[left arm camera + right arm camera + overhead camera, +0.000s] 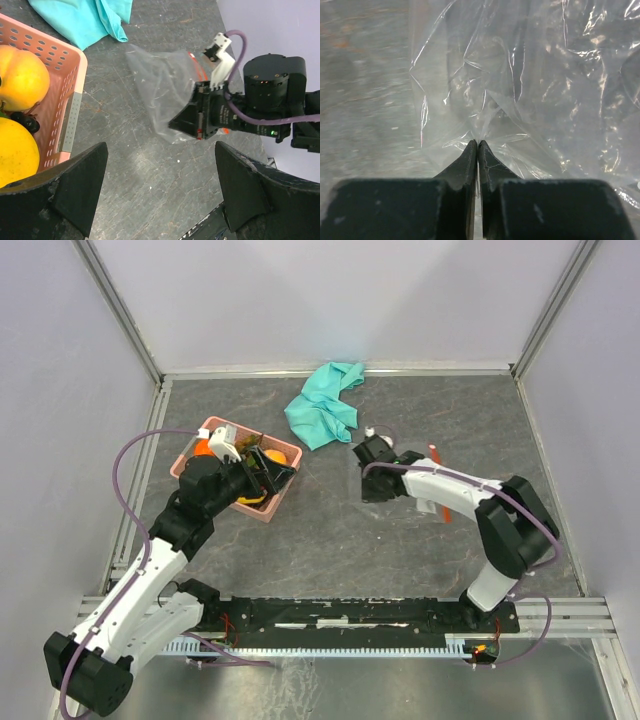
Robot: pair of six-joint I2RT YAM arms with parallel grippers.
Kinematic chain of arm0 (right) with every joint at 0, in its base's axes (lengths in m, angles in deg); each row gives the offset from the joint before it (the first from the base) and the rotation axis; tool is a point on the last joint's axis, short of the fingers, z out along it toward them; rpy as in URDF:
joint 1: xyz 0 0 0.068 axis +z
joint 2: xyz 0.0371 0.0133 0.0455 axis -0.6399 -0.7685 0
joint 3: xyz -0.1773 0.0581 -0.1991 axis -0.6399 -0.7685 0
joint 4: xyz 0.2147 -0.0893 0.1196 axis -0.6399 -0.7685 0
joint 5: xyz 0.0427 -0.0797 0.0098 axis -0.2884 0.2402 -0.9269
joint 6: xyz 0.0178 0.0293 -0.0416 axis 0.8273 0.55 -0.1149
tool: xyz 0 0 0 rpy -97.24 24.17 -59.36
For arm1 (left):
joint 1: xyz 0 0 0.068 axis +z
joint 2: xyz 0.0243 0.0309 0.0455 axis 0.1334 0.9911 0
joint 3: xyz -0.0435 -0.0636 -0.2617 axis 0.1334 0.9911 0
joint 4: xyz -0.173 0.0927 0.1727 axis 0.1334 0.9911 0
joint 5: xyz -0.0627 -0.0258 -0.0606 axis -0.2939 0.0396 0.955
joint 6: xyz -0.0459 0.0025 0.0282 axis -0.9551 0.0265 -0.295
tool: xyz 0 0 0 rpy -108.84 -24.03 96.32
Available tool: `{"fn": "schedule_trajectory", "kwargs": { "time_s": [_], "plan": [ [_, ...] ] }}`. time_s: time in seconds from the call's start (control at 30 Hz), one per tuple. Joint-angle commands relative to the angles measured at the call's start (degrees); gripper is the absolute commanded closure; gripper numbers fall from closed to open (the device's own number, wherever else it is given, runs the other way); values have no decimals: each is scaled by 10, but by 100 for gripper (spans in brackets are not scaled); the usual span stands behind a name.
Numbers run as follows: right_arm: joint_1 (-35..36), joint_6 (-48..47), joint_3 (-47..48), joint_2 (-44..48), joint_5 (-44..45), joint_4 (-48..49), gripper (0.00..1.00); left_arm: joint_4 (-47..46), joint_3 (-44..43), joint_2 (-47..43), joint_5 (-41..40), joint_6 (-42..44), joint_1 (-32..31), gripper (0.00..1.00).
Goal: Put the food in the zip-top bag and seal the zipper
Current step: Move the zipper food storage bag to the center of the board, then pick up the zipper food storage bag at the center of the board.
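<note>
Two fruits (20,77) cropped, zip-top bag (157,87) partly behind right gripper (175,124)

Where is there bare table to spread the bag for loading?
Widest free patch: the table in front, bordered by the pink basket, the zip-top bag and the base rail. Another lies at the back right, past the teal cloth. Crowded: over the basket, where the open left gripper hangs, and the narrow gap between cloth and bag.
</note>
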Motion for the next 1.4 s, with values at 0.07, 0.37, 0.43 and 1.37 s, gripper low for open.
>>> {"fn": "schedule_trajectory", "kwargs": {
  "time_s": [0.07, 0.37, 0.43, 1.37],
  "plan": [
    [49, 22, 82, -47, -45, 54, 87, -18, 0, -3, 14, -32, 2, 7],
    [45, -39, 97, -18, -126, 74, 55, 4, -6, 13, 14, -35, 2, 7],
    [33, -55, 96, -4, -138, 62, 49, 4, -11, 25, 18, -37, 2, 9],
    [-395, -38, -54, -23, -441, 263, 26, 7, -140, 278, -47, -3, -166, 14]
  ]
}}
